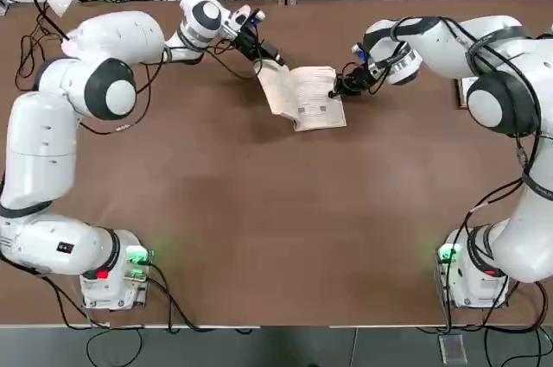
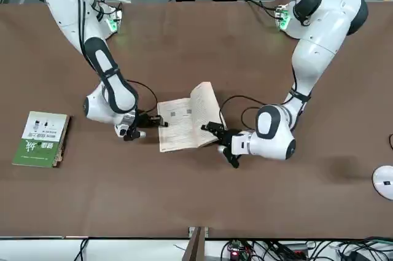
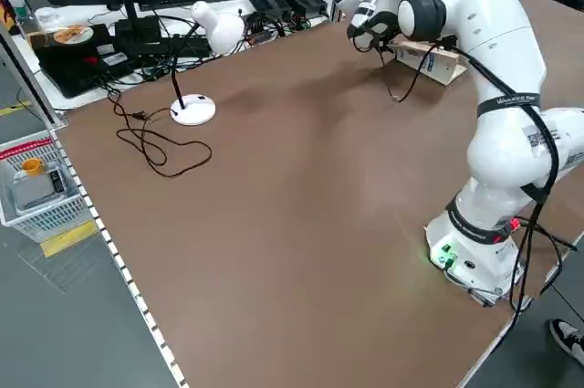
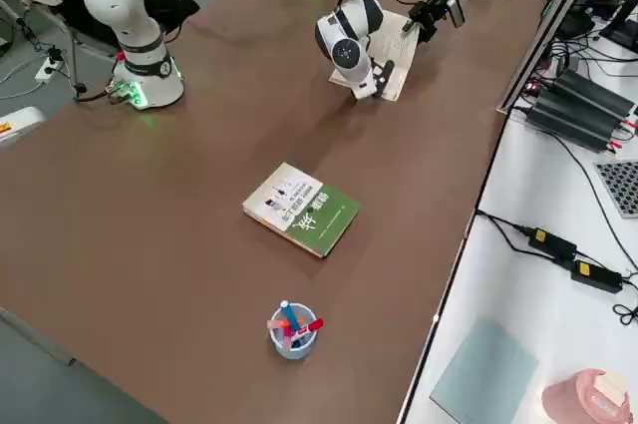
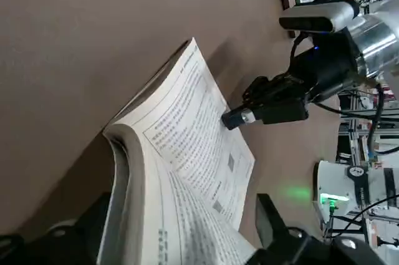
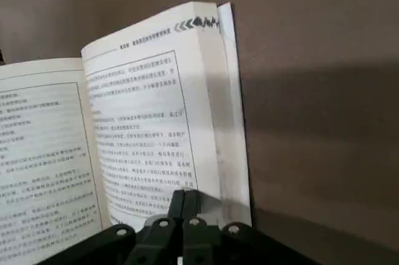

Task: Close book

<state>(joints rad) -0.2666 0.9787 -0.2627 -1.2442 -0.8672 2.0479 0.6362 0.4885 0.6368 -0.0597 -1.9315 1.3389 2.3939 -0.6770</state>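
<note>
The book [image 1: 307, 99] lies open near the far middle of the table, its cream printed pages facing up. Its left half stands raised and curved [image 5: 187, 146], between the spread fingers of my open left gripper [image 1: 275, 60], which reaches in from the book's left edge. The right half [image 6: 143, 121] lies flat on the table. My right gripper [image 1: 335, 91] is shut, and its joined fingertips [image 6: 185, 197] press down on the flat page near its outer edge. The front view shows the raised half [image 2: 202, 98] leaning over the left gripper [image 2: 216, 131].
A green-and-white covered book [image 2: 42, 138] lies closed on the table to my right. A cup of pens [image 4: 292, 329] stands beyond it near the table's edge. A white desk lamp [image 3: 193, 110] with loose cable sits at the far left corner.
</note>
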